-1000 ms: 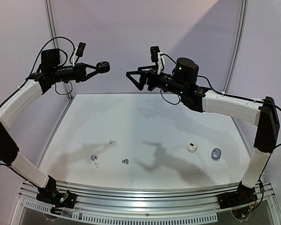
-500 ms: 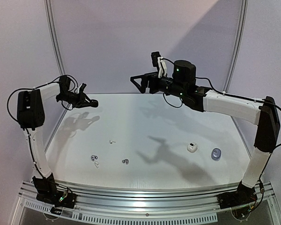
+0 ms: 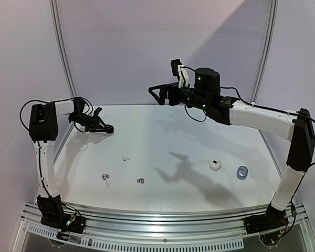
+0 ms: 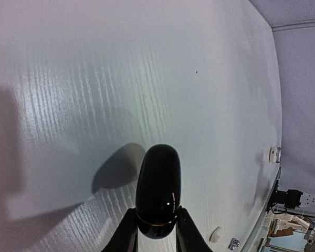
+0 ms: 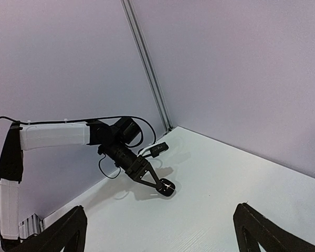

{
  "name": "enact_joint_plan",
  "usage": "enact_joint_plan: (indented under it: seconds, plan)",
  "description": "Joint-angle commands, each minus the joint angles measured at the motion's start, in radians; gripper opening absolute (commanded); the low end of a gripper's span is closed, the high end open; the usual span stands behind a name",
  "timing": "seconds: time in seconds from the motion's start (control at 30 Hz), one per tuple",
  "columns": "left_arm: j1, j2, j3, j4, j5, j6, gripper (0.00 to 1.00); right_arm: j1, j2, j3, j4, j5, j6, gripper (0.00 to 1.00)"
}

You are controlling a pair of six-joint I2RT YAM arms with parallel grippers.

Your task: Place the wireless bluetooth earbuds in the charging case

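Left gripper (image 3: 107, 128) clenched on what appears to be a glossy black case (image 4: 158, 184), low over the table's (image 3: 173, 136) far left. Right gripper (image 3: 156, 94) gapes, raised far centre; earbuds (image 3: 140, 180) lie front left.

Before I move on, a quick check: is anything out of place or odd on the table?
Nothing looks damaged. The earbuds lie scattered loose at front left, while the left gripper holds a black case near the far-left edge, away from them.

The left arm (image 3: 42, 122) folds at a raised elbow, wrist angled downward, left gripper (image 3: 106, 127) low and clamped on a black case (image 4: 158, 189). The right arm (image 3: 257, 116) stretches high and level, right gripper (image 3: 155, 95) spread wide, holding nothing.
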Motion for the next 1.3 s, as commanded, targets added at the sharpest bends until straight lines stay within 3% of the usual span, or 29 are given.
enact_joint_plan:
  seconds: [0.0, 0.17, 0.5, 0.9, 1.0, 1.27]
  plan:
    - [0.004, 0.033, -0.002, -0.036, 0.032, 0.034, 0.0, 0.005, -0.028, -0.002, -0.074, 0.05, 0.007, 0.99]
    - [0.004, 0.046, 0.0, -0.041, 0.025, 0.037, 0.09, 0.005, -0.03, -0.003, -0.077, 0.05, 0.011, 0.99]
    - [0.01, 0.037, 0.006, -0.05, -0.032, 0.035, 0.46, 0.004, -0.034, 0.0, -0.095, 0.064, 0.002, 0.99]
    - [0.017, -0.093, -0.019, -0.09, -0.102, 0.051, 0.63, 0.004, -0.034, 0.002, -0.147, 0.052, -0.015, 0.99]
    - [0.017, -0.183, -0.059, -0.062, -0.098, 0.062, 0.7, 0.004, -0.014, 0.015, -0.174, 0.029, -0.024, 0.96]
    - [0.017, -0.495, -0.279, 0.099, -0.061, 0.132, 0.71, 0.058, 0.185, 0.199, -0.346, -0.037, -0.149, 0.84]
